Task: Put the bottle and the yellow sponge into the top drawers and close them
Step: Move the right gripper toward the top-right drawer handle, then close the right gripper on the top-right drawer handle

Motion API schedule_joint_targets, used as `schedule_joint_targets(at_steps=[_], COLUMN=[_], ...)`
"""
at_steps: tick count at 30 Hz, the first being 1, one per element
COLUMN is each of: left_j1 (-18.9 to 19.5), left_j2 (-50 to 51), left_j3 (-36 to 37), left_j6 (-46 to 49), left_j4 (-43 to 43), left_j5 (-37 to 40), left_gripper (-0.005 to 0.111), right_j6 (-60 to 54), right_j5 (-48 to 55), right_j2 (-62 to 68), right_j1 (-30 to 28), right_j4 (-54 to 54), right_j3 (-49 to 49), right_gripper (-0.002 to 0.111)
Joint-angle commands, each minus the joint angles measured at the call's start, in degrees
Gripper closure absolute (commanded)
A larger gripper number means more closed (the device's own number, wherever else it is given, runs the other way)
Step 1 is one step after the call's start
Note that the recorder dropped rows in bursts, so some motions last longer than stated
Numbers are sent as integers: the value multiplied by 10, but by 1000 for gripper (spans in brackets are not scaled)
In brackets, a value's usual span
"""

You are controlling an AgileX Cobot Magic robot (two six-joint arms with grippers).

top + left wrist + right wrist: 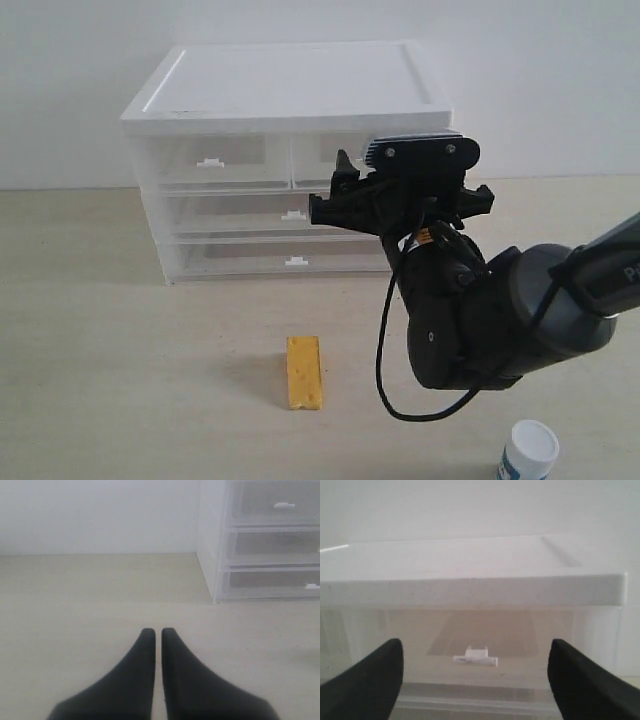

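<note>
The yellow sponge (304, 372) lies on the table in front of the cabinet (290, 85). The white-capped bottle (527, 452) stands at the near right edge of the exterior view. Both top drawers look shut: the left one (205, 160) shows fully, while my right arm (470, 310) partly hides the right one (485, 635). My right gripper (475, 652) is open and close in front of that drawer, whose white tab handle (476, 658) sits between the fingers and apart from them. Well above bare table, my left gripper (157, 632) is shut on nothing.
Two full-width drawers (290, 215) sit shut below the top pair. The cabinet's side (210, 540) stands ahead of the left gripper and off to one side. A white wall runs behind the table (120, 380). A black cable (385, 360) loops under the right arm.
</note>
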Motion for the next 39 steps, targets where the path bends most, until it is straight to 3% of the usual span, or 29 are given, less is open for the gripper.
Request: schedule_joint_targets(at_steps=[1, 24, 39], left_j1=[1, 1, 1], left_j2=[-2, -2, -2], left_j3=[2, 2, 2], left_j6=[1, 1, 1], left_j4=[-4, -4, -4], left_j5=[-2, -2, -2], left_gripper=[102, 102, 102], right_j6=[-12, 9, -23], right_j5=[-19, -19, -19], right_j2=[22, 83, 91], right_j1=[0, -21, -40], right_j4=[-1, 27, -39], right_j3=[-5, -65, -97], right_gripper=[35, 35, 35])
